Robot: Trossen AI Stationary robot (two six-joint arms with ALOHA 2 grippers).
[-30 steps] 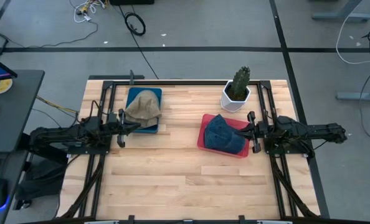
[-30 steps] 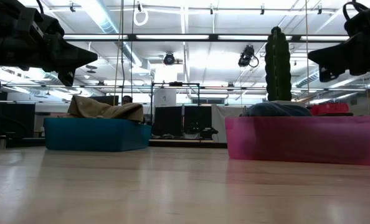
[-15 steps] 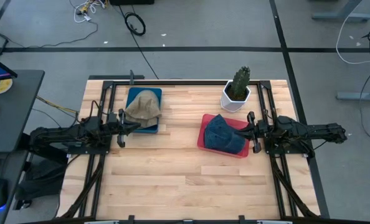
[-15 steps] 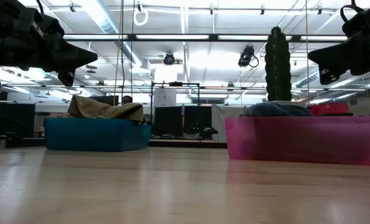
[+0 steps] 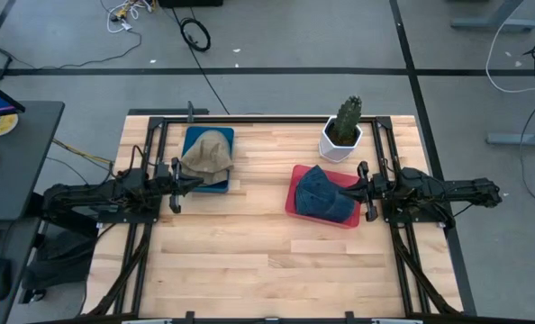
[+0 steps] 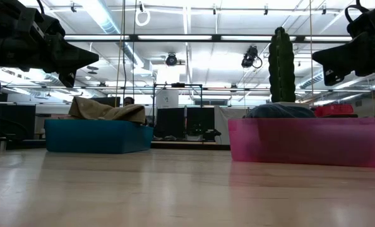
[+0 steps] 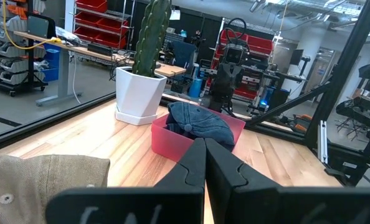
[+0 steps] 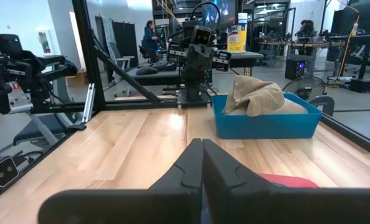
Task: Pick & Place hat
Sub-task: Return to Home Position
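A tan hat [image 5: 206,153] lies draped over a blue bin [image 5: 215,186] at the table's far left. It also shows in the low view [image 6: 105,110] and the right wrist view [image 8: 256,96]. A blue denim hat [image 5: 326,193] sits in a red bin [image 5: 294,191] right of centre, and the left wrist view shows that denim hat too [image 7: 200,121]. My left gripper [image 5: 198,181] hangs shut and level above the table, just on the near side of the blue bin. My right gripper [image 5: 347,191] hangs shut and level at the red bin's right side, above it. Neither holds anything.
A cactus in a white pot [image 5: 342,135] stands at the far right, behind the red bin. A black frame [image 5: 267,119] runs along the table's far edge and both sides. Bare wood [image 5: 267,261] fills the near half of the table.
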